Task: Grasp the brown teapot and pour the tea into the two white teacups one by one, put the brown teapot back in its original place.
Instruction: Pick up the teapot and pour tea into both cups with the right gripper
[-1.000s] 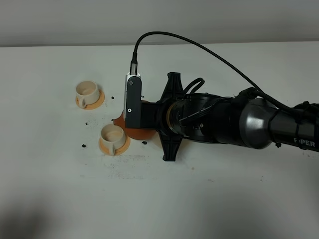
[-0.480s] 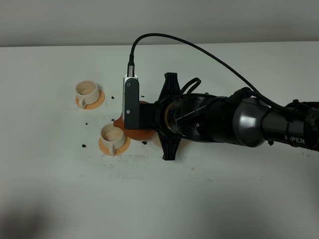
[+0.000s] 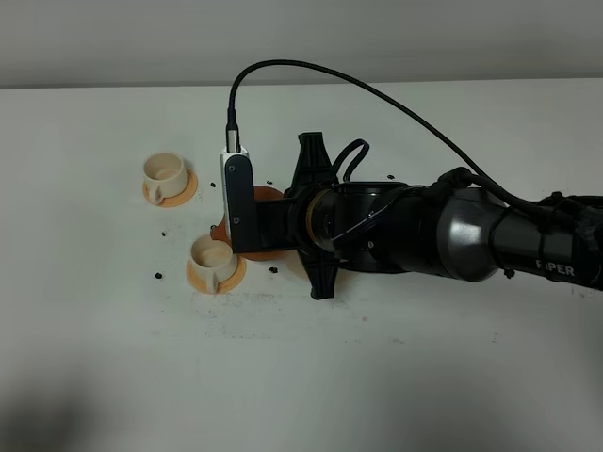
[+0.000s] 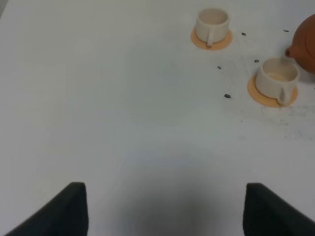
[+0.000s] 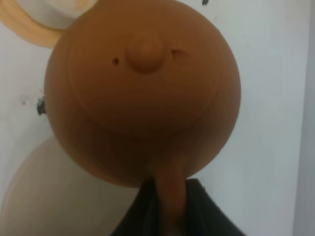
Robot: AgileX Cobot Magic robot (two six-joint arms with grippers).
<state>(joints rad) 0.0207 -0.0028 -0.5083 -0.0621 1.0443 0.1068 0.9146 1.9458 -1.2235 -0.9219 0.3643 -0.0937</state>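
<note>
The brown teapot [image 5: 142, 88] hangs in my right gripper [image 5: 170, 211], which is shut on its loop handle [image 5: 170, 191]. In the high view the wrist camera hides most of the pot [image 3: 268, 197]. Its spout [image 3: 219, 229] sits just beside the near white teacup [image 3: 211, 253], whose inside looks tan [image 4: 278, 76]. The far white teacup [image 3: 162, 169] stands apart on its orange saucer [image 3: 181, 191]. The pale beige coaster [image 5: 44, 196] shows beneath and beside the pot. My left gripper [image 4: 165, 211] is open and empty, well short of the cups.
Small dark specks [image 3: 158, 276] lie scattered on the white table [image 3: 424, 377] around the cups and pot. The right arm [image 3: 452, 231] stretches across the table from the right edge. A black cable [image 3: 377, 94] arcs above it.
My right wrist has rolled and shifted a little to the left with the teapot, bringing the pot closer over the near cup. The cups have not moved.
</note>
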